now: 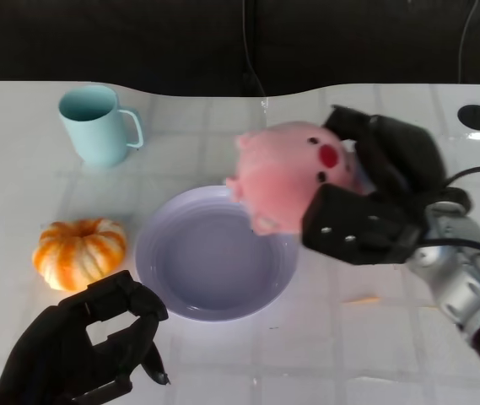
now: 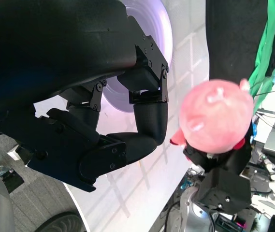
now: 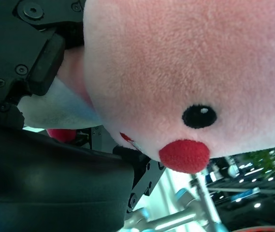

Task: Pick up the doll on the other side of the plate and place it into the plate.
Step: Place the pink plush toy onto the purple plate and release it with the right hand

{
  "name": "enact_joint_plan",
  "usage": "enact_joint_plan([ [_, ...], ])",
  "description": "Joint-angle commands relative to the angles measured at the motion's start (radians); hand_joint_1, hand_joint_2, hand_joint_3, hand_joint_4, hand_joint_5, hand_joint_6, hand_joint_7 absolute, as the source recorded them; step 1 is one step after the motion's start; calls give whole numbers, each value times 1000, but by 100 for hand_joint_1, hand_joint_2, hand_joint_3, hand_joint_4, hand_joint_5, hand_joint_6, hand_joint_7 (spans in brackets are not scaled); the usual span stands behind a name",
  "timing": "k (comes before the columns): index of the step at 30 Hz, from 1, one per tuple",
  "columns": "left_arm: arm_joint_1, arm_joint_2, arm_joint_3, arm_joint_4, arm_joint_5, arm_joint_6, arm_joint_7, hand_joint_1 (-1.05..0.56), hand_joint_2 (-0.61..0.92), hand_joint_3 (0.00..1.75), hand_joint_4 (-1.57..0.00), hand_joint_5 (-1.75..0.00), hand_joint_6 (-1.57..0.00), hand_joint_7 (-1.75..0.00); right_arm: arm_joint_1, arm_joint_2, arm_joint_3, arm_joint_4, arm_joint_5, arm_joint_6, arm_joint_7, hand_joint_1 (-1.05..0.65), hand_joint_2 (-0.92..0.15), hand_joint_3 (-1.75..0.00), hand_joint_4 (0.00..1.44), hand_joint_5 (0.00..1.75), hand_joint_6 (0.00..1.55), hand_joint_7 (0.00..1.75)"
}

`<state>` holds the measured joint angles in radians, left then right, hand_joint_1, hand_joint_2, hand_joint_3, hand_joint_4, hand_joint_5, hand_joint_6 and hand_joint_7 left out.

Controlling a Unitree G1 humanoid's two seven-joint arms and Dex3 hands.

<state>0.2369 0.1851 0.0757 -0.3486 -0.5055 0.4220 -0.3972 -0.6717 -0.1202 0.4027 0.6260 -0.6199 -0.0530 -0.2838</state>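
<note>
Pink plush, the doll (image 1: 290,173) sits clamped in the right hand (image 1: 366,198), lifted over the far right rim of the plate (image 1: 159,270). Released now, it would likely catch that rim and roll out onto the table (image 1: 374,337). Left hand (image 1: 88,346) hangs near the plate, fingers curled, seemingly on nothing. Pumpkin (image 1: 79,251) and cup (image 1: 96,124) stand well clear; nothing blocks the drop.
</note>
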Motion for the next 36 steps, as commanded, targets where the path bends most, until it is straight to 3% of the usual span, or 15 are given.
enact_joint_plan([
  [1,-5,3,0,5,9,-11,4,-39,70,86,-67,-175,-64,-142,-48,23,14,15,-10,2,17,-20,-34,-126,96,175,83,164],
  [12,-5,4,-6,1,15,-6,9,-40,70,85,-67,-175,-65,-140,-158,148,78,203,-33,-27,-2,-19,-42,-110,93,175,82,153],
  [16,-6,0,-7,1,12,-3,10,-40,71,85,-67,-175,-65,-140,-185,187,81,276,-22,-40,0,-20,-45,-108,92,175,86,140],
  [19,-7,-2,-9,2,9,-4,7,-39,71,85,-67,-175,-65,-140,-199,212,74,316,-7,-36,20,-18,-45,-105,93,175,84,150],
  [20,-7,-2,-9,2,9,-5,6,-39,71,85,-67,-175,-64,-140,-204,219,71,324,-1,-26,32,-19,-48,-96,90,175,85,137],
  [22,-7,-3,-11,2,13,-7,9,-39,71,85,-67,-175,-64,-140,-209,228,67,328,10,-6,60,-22,-63,-58,88,168,95,91],
  [24,-6,-4,-11,-2,12,1,15,-39,71,84,-67,-175,-65,-140,-209,231,67,323,18,6,84,-26,-78,-20,86,156,103,48],
  [26,-5,-7,-11,-5,10,6,19,-39,71,84,-67,-175,-65,-140,-207,230,66,313,29,19,125,-29,-84,-10,80,142,98,26],
  [27,-5,-7,-12,-7,11,5,19,-39,70,84,-67,-175,-64,-141,-206,225,71,307,29,24,150,-33,-88,-7,71,116,90,14],
  [29,-4,-6,-11,-4,9,0,14,-39,71,84,-67,-175,-64,-141,-205,212,85,295,22,25,202,-43,-91,-8,57,57,68,3],
  [30,-3,-5,-11,-4,8,0,12,-39,71,84,-67,-175,-64,-141,-206,203,97,285,12,34,234,-48,-92,-10,50,44,60,2],
  [33,-3,-2,-10,-5,8,1,11,-39,71,84,-66,-175,-63,-142,-197,178,123,222,-14,91,334,-65,-92,-18,26,21,31,0],
  [36,-1,-4,-12,-14,11,10,23,-39,71,85,-66,-175,-63,-142,-180,152,144,153,-29,134,404,-77,-92,-22,13,13,19,0],
])
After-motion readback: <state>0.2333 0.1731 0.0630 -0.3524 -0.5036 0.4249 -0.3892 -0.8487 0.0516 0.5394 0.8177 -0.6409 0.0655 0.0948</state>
